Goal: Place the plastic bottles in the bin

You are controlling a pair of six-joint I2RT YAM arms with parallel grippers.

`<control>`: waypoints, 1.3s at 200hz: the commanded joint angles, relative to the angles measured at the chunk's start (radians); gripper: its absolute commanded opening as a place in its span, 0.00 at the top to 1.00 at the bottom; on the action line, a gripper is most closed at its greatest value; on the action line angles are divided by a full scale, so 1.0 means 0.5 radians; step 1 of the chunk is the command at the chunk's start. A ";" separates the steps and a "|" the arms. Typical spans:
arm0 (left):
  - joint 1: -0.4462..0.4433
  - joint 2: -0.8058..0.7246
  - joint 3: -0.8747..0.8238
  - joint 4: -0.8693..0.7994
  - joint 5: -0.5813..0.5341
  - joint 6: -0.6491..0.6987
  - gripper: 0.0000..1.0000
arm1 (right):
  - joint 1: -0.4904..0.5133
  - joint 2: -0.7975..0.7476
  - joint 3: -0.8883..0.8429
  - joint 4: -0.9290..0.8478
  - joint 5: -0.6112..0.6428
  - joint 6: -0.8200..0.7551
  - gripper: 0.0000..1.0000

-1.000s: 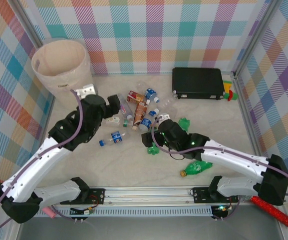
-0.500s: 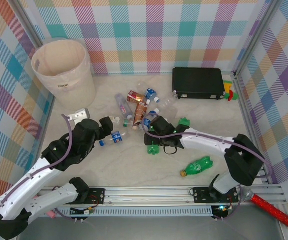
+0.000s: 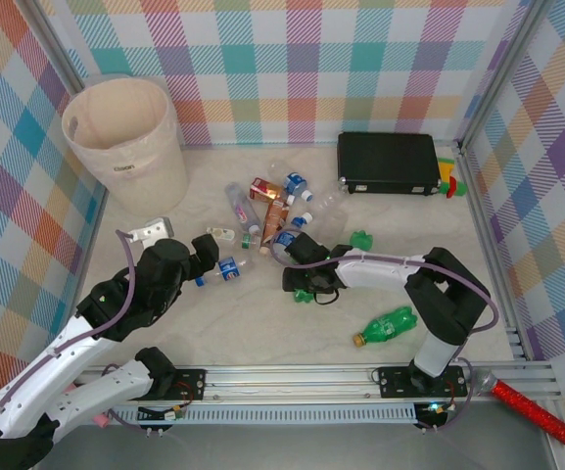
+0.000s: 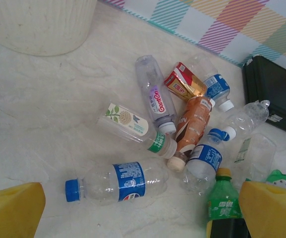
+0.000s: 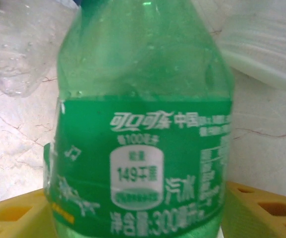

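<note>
**Green bottle between the right gripper's fingers**

From above: the bin (image 3: 143, 168) stands far left and the plastic bottles (image 3: 274, 220) are scattered mid-table. The right gripper (image 3: 302, 284) is down at a green bottle (image 3: 304, 294).

Left wrist: the left gripper (image 4: 143, 213) gapes wide, with a blue-labelled bottle (image 4: 117, 182) lying just ahead.

Right wrist: the green bottle sits between the yellow fingers (image 5: 14, 218). Clamped or not, I can't tell.
</note>
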 commanded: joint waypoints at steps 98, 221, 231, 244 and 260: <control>-0.007 0.032 -0.015 0.139 0.228 -0.030 0.00 | 0.137 -0.461 -0.103 0.094 0.159 -0.304 0.41; 0.190 0.182 -0.150 0.803 1.140 -0.098 0.21 | 0.597 -0.865 -0.212 0.635 0.202 -1.001 0.42; 0.214 0.199 -0.162 0.829 1.191 -0.107 0.26 | 0.612 -0.875 -0.214 0.645 0.195 -1.013 0.42; 0.241 0.217 -0.172 0.853 1.233 -0.114 0.33 | 0.631 -0.892 -0.210 0.651 0.180 -1.035 0.42; 0.258 0.227 -0.198 0.924 1.303 -0.129 0.37 | 0.639 -0.909 -0.207 0.648 0.178 -1.042 0.42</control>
